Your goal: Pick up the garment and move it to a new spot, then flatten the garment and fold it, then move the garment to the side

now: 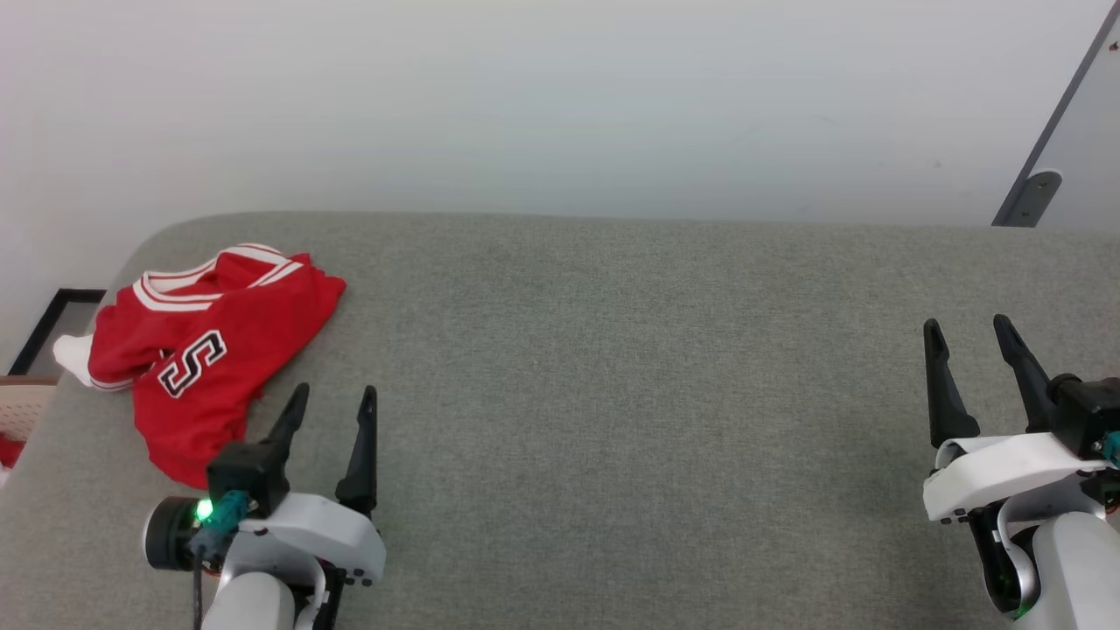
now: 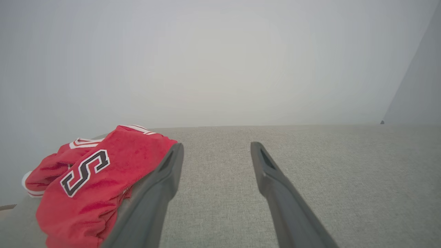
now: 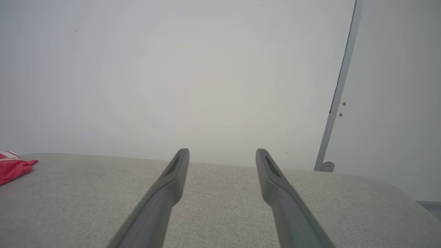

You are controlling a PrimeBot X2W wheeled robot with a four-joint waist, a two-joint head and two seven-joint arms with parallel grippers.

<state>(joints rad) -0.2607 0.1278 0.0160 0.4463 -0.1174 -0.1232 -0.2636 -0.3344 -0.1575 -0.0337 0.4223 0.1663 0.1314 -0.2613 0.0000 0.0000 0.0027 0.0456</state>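
Grey tabletop (image 1: 612,394). Garment (image 1: 206,350) crumpled at frame left, nr the edge. Step 1 (pickup) not begun. Left pincer (image 1: 335,388) open, just beside it; right pincer (image 1: 967,321) open, far right. Next, prob.: left reaches up-left and pinches the cloth.

Left gripper (image 1: 336,388) sits low on the left and right gripper (image 1: 966,321) low on the right, both spread wide, pointing forward, holding nothing.

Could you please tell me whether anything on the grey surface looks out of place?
The red jersey-style T-shirt lies crumpled and bunched at the left corner of the grey fabric surface, one white sleeve reaching its edge. Nothing else stands out.
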